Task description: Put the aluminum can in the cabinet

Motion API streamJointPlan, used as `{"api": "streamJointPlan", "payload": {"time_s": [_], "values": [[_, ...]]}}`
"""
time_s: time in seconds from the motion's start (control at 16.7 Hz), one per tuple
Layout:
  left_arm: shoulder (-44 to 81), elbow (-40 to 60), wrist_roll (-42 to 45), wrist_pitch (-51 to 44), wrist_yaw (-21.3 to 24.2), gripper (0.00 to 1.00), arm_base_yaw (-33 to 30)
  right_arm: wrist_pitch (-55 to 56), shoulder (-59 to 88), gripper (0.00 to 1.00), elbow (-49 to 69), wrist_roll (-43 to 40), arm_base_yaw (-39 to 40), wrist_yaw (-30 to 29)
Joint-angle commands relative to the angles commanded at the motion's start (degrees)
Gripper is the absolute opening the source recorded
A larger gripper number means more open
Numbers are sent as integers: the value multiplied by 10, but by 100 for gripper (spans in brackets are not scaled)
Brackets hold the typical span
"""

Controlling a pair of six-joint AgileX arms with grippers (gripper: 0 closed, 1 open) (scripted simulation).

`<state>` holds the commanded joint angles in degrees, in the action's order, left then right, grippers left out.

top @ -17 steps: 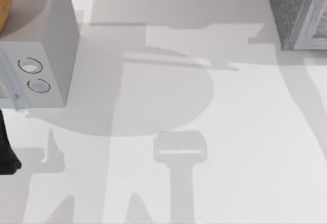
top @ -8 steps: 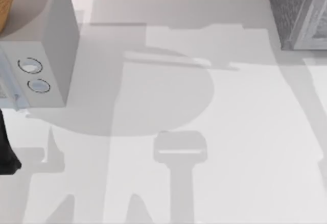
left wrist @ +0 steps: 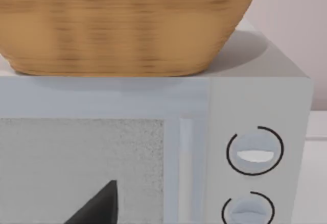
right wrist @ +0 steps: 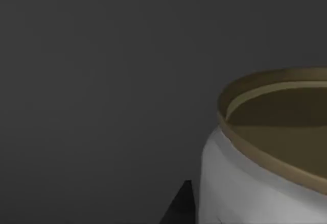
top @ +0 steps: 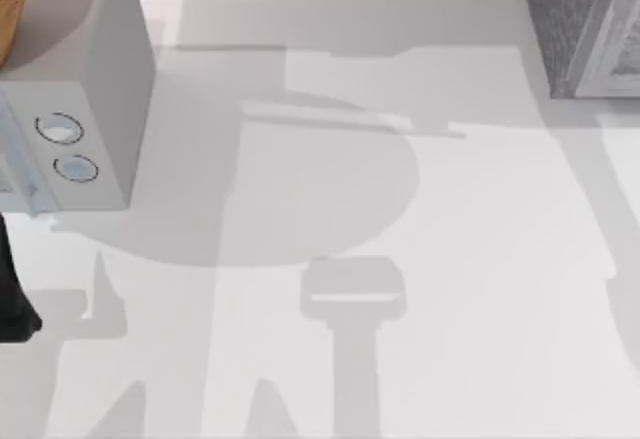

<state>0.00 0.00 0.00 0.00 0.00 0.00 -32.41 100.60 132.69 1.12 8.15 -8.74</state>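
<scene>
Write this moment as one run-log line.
white aluminum can with dull gold top: close before right wrist camera, dark surroundings | dark grey speckled cabinet: table's far right | left arm: parked left

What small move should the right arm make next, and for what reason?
Probably lower the aluminum can gently and then let go. In the right wrist view its gold top sits close to the camera against a dark grey surround, which suggests it is already inside the cabinet. Whether it rests on anything cannot be seen. The left arm waits at the table's left edge.
</scene>
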Motion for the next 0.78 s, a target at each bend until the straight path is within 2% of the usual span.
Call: {"api": "streamJointPlan", "payload": {"time_s": [0.78], "values": [[0, 0, 0, 0, 0, 100, 0, -58, 171, 0, 231, 0, -23, 13]]}}
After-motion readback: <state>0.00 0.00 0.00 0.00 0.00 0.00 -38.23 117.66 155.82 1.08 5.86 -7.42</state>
